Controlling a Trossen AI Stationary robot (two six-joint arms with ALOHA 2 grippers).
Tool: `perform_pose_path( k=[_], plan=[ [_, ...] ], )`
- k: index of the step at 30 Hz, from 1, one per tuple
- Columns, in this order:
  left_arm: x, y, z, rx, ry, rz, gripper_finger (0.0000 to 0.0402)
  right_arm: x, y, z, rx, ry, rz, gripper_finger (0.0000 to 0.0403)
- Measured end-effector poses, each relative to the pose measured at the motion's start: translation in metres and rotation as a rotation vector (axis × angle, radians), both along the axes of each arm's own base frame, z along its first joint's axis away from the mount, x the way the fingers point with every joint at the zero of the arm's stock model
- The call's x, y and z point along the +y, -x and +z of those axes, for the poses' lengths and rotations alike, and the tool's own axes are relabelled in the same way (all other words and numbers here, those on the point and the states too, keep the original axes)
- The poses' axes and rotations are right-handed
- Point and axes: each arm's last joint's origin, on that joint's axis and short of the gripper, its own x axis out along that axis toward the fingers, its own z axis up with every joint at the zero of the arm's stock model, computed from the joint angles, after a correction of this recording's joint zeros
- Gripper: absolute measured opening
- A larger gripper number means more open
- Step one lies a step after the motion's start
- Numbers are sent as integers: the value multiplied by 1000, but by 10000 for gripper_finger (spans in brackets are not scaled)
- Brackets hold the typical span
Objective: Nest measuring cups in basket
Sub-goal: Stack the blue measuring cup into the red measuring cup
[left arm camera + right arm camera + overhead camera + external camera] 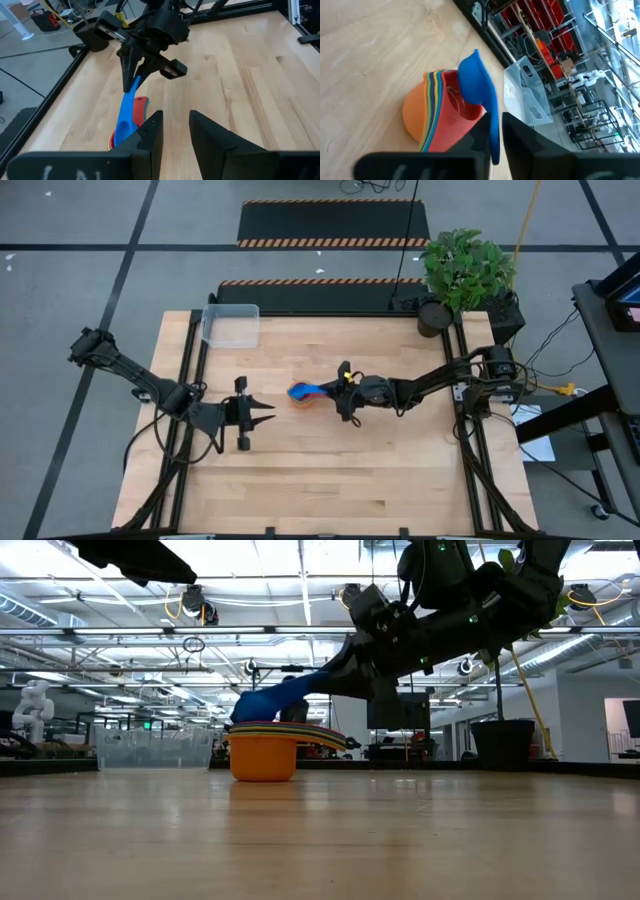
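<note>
A nested stack of measuring cups, orange outermost and red innermost, stands on its base mid-table. My right gripper is shut on a blue measuring cup and reaches in from the table's right. That cup's bowl is tilted over the stack's mouth. My left gripper stands open with nothing between its fingers, a little to the near left of the stack. The clear basket sits at the table's far left corner. My right gripper pinches the blue cup's handle between its two fingers, toward the handle's free end. The fingers come nearly level from the table's right and lie along the handle. The cup is tilted, bowl end lower, over the red cup. Whether it touches the stack I cannot tell.
A potted green plant in a black pot stands off the table's far right corner. Dark frame rails run along both table sides. Bare wood lies between the stack and the basket and along the near edge.
</note>
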Motion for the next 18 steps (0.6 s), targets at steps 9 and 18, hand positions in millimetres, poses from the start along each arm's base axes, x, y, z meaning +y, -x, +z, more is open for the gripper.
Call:
perform_pose_path(
  k=[9, 18],
  plan=[
    [4, 4, 8, -58, -24, 52, 97, -7, 1, -4, 25, -68, -39, 103],
    [12, 16, 23, -134, -38, 110, 97, -13, 8, 1, 61, -184, -101, 158]
  ],
)
